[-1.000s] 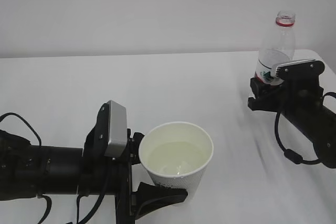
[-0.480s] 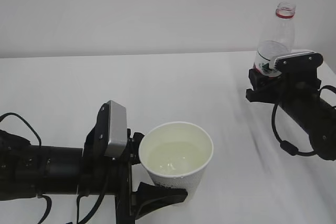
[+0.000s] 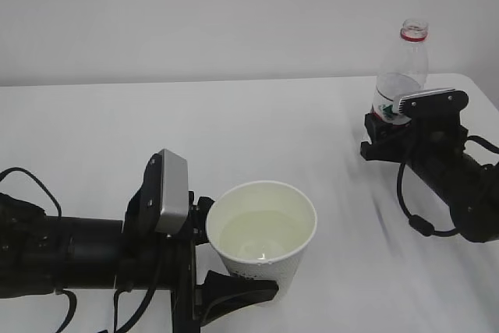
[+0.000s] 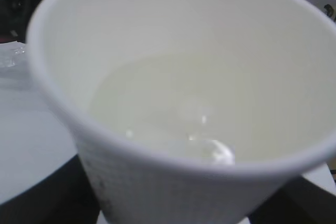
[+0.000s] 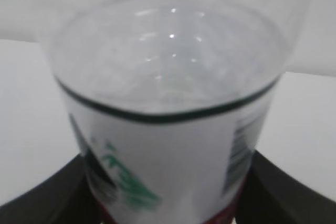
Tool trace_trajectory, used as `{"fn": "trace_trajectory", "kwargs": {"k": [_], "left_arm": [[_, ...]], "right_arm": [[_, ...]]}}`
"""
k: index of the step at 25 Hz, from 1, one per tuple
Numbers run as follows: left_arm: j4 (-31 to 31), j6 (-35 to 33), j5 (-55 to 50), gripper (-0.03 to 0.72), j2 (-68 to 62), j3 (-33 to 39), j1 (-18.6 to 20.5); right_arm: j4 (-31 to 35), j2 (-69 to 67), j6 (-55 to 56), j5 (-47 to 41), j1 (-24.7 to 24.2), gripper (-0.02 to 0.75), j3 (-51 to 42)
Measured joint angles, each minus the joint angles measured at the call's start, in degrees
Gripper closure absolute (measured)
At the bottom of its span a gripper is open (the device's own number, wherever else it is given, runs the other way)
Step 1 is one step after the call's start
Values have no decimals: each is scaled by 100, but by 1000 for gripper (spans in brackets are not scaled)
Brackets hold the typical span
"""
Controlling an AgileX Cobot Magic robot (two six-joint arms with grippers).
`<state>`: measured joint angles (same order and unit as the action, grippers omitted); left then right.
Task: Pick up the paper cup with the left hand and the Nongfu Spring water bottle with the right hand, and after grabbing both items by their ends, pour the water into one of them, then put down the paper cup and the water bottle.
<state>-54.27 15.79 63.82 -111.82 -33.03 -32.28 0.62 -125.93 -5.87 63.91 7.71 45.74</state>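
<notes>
1. Exterior view, lower middle of the frame: the cup [image 3: 262, 235] sits nearest the camera, upright, with pale water [image 3: 261, 233] pooled in its bottom; the left hand [image 3: 209, 259] reaches in from the lower left and its fingers straddle the cup's lower wall, spread wide and closed on it.
2. Left wrist view: the cup [image 4: 184, 108] fills the frame, cream inside, water [image 4: 173, 114] lying shallow with a bright glint near the front; dark finger shapes show at the lower corners, pressed to the cup's sides.
3. Exterior view, middle of the frame: bare white table [image 3: 257, 126] lies between the two hands; cup and bottle are well apart.
4. Exterior view, upper right: the bottle [image 3: 399, 76] stands upright, uncapped, red ring at its neck; the right hand [image 3: 390, 132] grips it low on the label, its grey plate just beside the bottle's body; whether the base touches the table I cannot tell.
5. Right wrist view: the bottle [image 5: 168, 129] crowds the frame; the clear upper part looks empty, and black fingers sit against both lower sides, holding it.
6. Judged step: pouring looks done, since water is in the cup and the bottle is upright at the far right; putting down is in hand.
7. Next move, as a guess: lower each item until it stands flat; only then spread the fingers wider and back straight off, keeping the cup level so nothing spills.
</notes>
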Motion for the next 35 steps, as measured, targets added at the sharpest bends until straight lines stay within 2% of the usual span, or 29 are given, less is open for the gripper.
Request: {"fn": "trace_trajectory", "kwargs": {"k": [12,21,35], "left_arm": [[82,0,0,153,0,0,0],[90,0,0,153,0,0,0],[222,0,0,153,0,0,0]], "right_arm": [[0,-70,0,84,0,253,36],[0,-70,0,106,0,117,36],[23,262,0,153,0,108,-251]]}}
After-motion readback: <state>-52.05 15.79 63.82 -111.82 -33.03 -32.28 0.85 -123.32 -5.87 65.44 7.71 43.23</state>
